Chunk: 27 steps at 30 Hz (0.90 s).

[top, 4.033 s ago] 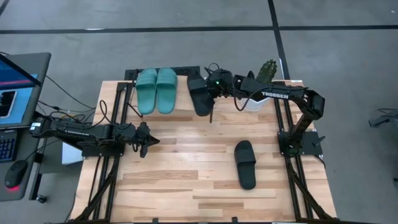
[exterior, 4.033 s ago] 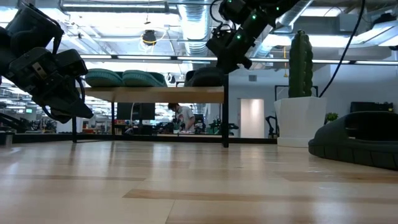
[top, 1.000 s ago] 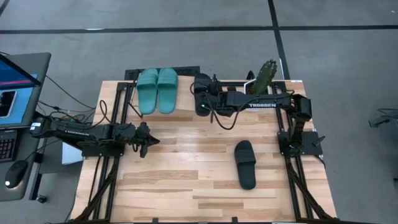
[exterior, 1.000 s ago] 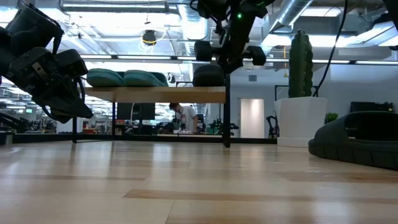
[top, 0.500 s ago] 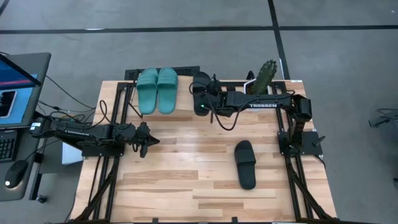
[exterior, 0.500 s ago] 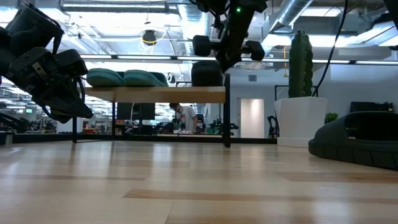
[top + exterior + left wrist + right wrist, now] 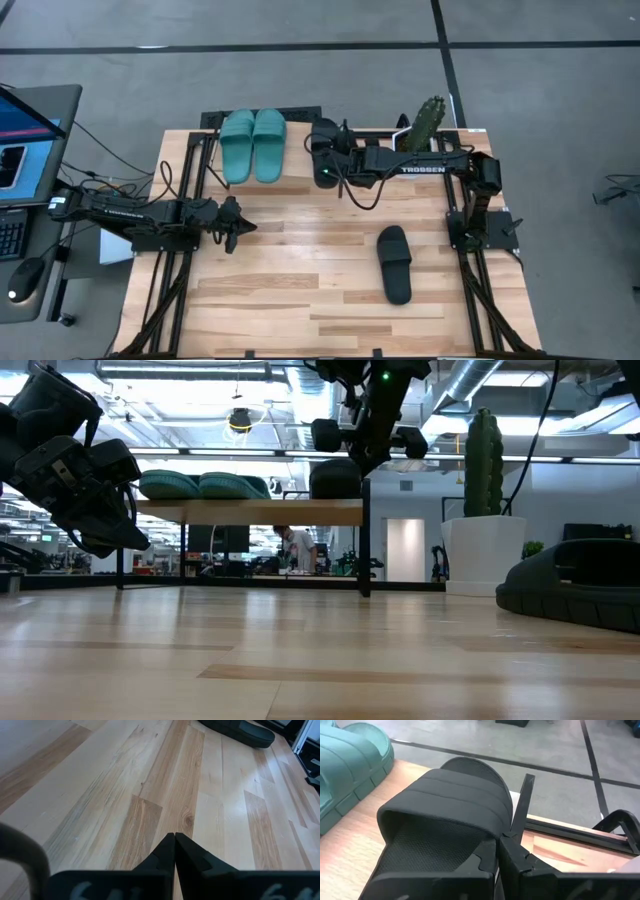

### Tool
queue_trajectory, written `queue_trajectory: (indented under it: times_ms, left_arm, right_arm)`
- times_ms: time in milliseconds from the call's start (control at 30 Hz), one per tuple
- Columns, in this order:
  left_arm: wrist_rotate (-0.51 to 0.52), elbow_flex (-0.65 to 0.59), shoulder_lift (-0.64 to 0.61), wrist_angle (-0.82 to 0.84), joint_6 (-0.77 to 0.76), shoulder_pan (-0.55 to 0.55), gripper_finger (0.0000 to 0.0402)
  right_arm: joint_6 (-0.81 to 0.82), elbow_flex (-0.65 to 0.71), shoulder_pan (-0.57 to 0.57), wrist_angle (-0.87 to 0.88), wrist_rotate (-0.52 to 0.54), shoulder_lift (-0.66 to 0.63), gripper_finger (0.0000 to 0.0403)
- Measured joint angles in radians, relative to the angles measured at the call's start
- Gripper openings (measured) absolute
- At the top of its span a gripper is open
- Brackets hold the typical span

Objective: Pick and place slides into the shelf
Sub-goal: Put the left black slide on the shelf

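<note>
The right end effector (image 7: pixel 497 851) is fully closed, holding nothing, its fingertips against the black slide (image 7: pixel 445 815) on the shelf (image 7: pixel 295 178). The teal pair (image 7: pixel 252 145) lies beside. The left end effector (image 7: pixel 174 845), closed and empty, hovers above the bench (image 7: pixel 300 260).

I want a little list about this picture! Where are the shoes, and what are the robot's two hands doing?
green slides: the teal pair lies side by side on the shelf
black slide on shelf: one sits at the shelf's right end, beside the green pair
black slide on table: one lies alone on the wooden tabletop, not on the shelf
right gripper: shut, at the side of the black slide on the shelf
left gripper: shut, empty, waiting above the table's left side
cactus: in a white pot beside the shelf
</note>
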<state>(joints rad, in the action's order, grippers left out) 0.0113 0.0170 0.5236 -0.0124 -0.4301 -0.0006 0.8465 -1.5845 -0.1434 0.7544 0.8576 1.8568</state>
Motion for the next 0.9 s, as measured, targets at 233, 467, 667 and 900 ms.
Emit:
queue_trajectory:
  times_ms: [233, 467, 667, 900]
  left_arm:
    - [0.000, 0.000, 0.000, 0.000, 0.000, 0.000, 0.0000]
    - [0.000, 0.000, 0.000, 0.000, 0.000, 0.000, 0.0000]
    - [0.000, 0.000, 0.000, 0.000, 0.000, 0.000, 0.0000]
    - [0.000, 0.000, 0.000, 0.000, 0.000, 0.000, 0.0000]
  right_arm:
    - [0.017, 0.000, 0.000, 0.002, -0.021, 0.000, 0.0009]
    - [0.028, 0.000, 0.000, 0.001, -0.022, 0.000, 0.0062]
    - [0.028, 0.000, 0.000, 0.002, -0.022, 0.000, 0.0096]
    - [0.018, 0.000, 0.015, 0.001, -0.026, 0.000, 0.0115]
